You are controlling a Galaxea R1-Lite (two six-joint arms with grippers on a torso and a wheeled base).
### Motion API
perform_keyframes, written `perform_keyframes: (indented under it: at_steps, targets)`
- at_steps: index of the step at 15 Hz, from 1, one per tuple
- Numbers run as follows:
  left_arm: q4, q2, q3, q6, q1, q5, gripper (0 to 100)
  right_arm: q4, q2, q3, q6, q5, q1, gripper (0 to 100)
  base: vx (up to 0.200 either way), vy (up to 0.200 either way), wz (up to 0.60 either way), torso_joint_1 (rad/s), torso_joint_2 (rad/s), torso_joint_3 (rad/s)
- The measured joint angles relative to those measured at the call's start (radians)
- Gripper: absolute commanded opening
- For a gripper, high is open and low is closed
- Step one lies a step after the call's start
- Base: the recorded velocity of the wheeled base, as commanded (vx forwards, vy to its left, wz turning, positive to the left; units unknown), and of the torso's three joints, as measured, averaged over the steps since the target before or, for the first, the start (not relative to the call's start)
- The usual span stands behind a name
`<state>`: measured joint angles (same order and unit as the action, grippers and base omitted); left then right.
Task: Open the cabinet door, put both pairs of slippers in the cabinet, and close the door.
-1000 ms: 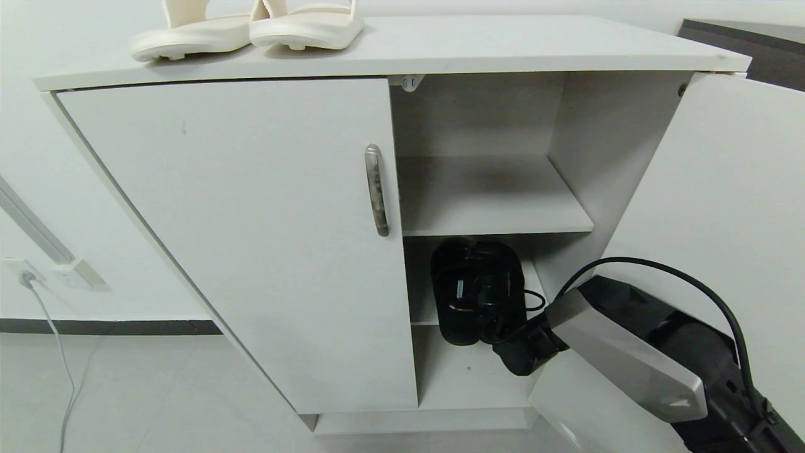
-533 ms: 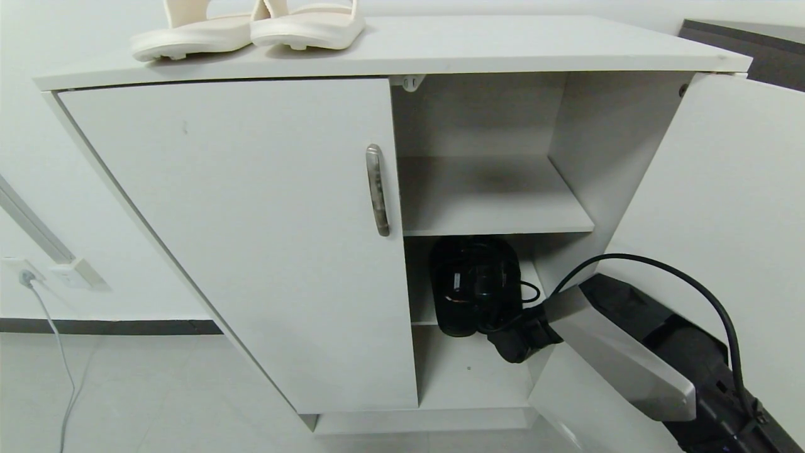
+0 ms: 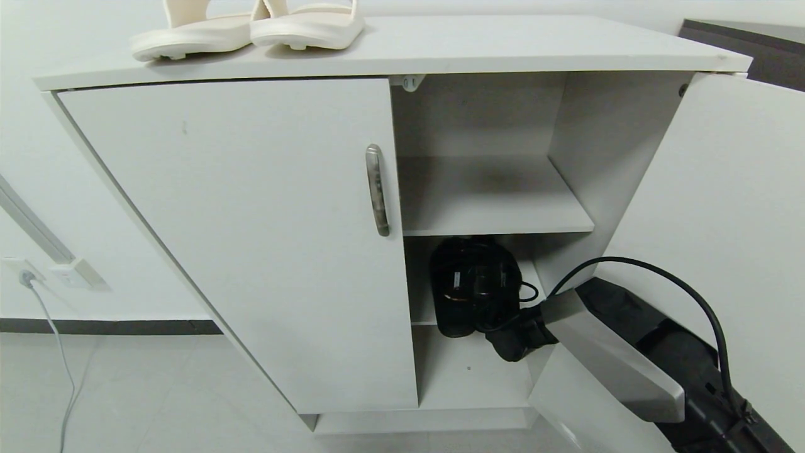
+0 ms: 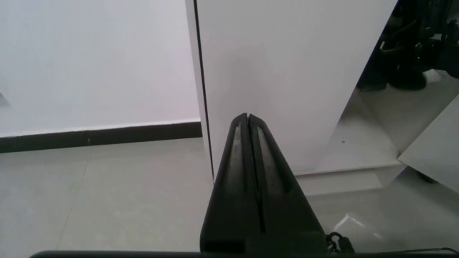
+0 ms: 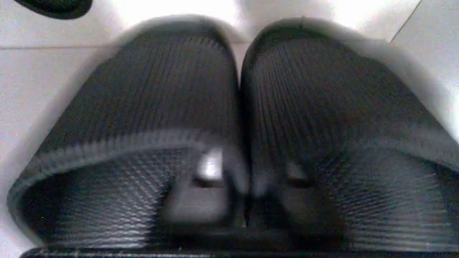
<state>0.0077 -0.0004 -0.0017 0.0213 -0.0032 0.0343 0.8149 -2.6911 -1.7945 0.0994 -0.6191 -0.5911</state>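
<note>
My right gripper (image 5: 247, 190) is letting go of the touching inner walls of the black slippers (image 5: 158, 107). They sit just ahead of it in the lower compartment, toes away from me. I judge this to be the set-down. I should finish parting the jaws and draw straight back, minding the open door (image 3: 723, 220) beside my arm. My left gripper (image 4: 248, 122), fingers together, hangs outside. The white slippers (image 3: 251, 31) lie far above on the cabinet top (image 3: 534, 44).
</note>
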Motion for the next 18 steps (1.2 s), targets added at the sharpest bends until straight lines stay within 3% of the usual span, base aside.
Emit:
perform_keyframes:
  at_steps: [3,7,14,18]
  targets:
    - [0.000,0.000,0.000,0.000,0.000,0.000,0,0.008,0.002,0.033,-0.001,-0.009,-0.002,100,0.000,0.000,0.00,0.000,0.00,0.000]
    - [0.000,0.000,0.000,0.000,0.000,0.000,0,0.085,0.060,0.193,-0.001,-0.019,-0.020,100,0.000,0.000,0.00,0.000,0.00,0.000]
    - [0.000,0.000,0.000,0.000,0.000,0.001,0,0.352,0.339,0.746,-0.002,-0.022,-0.113,100,0.000,0.000,0.00,0.000,0.00,0.000]
    - [0.000,0.000,0.000,-0.001,0.000,0.000,0,0.442,0.518,1.036,0.005,-0.018,-0.209,100,0.000,0.000,0.00,0.000,0.00,0.000]
